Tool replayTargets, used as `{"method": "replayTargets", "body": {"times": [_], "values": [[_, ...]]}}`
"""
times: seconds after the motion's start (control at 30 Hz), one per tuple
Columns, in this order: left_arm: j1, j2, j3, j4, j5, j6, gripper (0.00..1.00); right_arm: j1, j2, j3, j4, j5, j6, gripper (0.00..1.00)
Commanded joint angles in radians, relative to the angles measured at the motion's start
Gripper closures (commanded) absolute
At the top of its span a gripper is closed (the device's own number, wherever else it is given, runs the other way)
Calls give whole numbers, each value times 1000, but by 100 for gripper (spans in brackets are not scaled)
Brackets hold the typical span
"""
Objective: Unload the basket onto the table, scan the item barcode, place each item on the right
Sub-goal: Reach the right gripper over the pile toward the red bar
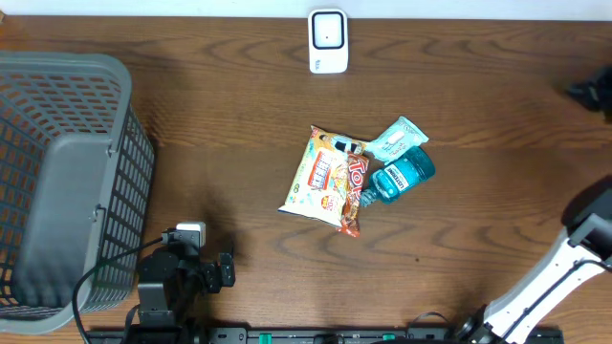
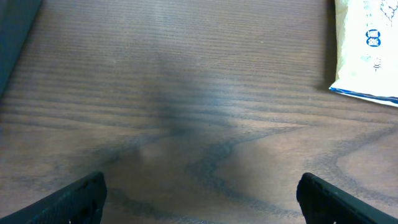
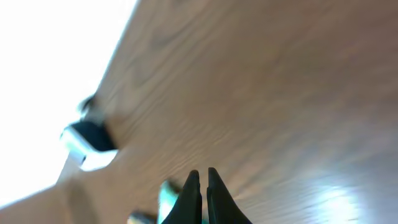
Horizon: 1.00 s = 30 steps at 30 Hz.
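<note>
The things to scan lie in a small pile in the middle of the counter (image 1: 220, 115): a snack bag (image 1: 320, 177), a red candy bar (image 1: 354, 199), a blue bottle (image 1: 404, 175) and a little teal packet (image 1: 397, 139); they touch, and some lie partly over others; nothing holds any of them.

The white scanner (image 1: 327, 40) stands at the top middle of the frame, well apart from the pile; an item must be carried up there with its stripes facing it. A grey basket (image 1: 57, 182) sits at the left edge, likely for things that are done.

The left jaws are spread wide and hang low over bare wood at the lower left; in the left wrist view a corner of the snack bag shows at the upper right, so that arm looks ready to reach for it.

The right jaws are pressed together with nothing between them; a dark and white blob at the left of that blurry view may be the scanner.
</note>
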Motion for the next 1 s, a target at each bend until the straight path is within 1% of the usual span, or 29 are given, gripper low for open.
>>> {"method": "replayTargets", "body": {"times": [0.0, 0.13, 0.17, 0.23, 0.3, 0.37, 0.4, 0.47, 0.5, 0.53, 0.57, 0.7, 0.77, 0.87, 0.97], "values": [[0, -2, -5, -13, 1, 10, 2, 97, -160, 21, -15, -58, 22, 99], [0, -2, -5, -12, 1, 10, 2, 248, -311, 21, -36, 182, 45, 99], [0, -2, -5, -13, 1, 10, 2, 322, -370, 21, -47, 317, 62, 98], [0, -2, -5, -12, 1, 10, 2, 420, -431, 21, -50, 441, 62, 88], [0, -2, -5, -12, 1, 10, 2, 516, -469, 21, -55, 528, 62, 68], [0, -2, -5, -13, 1, 10, 2, 615, -488, 21, -66, 595, 62, 56], [0, -2, -5, -12, 1, 10, 2, 660, -488, 21, -76, 621, 61, 48], [0, -2, -5, -13, 1, 10, 2, 759, -475, 16, -105, 683, 61, 38], [0, -2, -5, -13, 1, 10, 2, 804, -463, 10, -122, 706, 62, 23], [0, -2, -5, -13, 1, 10, 2, 838, -453, 2, -131, 718, 62, 5], [0, -2, -5, -13, 1, 10, 2, 868, -442, -11, -138, 717, 63, 1], [0, -2, -5, -13, 1, 10, 2, 978, -380, -93, -138, 679, 116, 1], [0, -2, -5, -13, 1, 10, 2, 1019, -346, -133, -125, 637, 117, 1], [0, -2, -5, -13, 1, 10, 2, 1070, -286, -166, -122, 632, 117, 1], [0, -2, -5, -13, 1, 10, 2, 1115, -214, -192, -155, 635, 135, 6]]}}
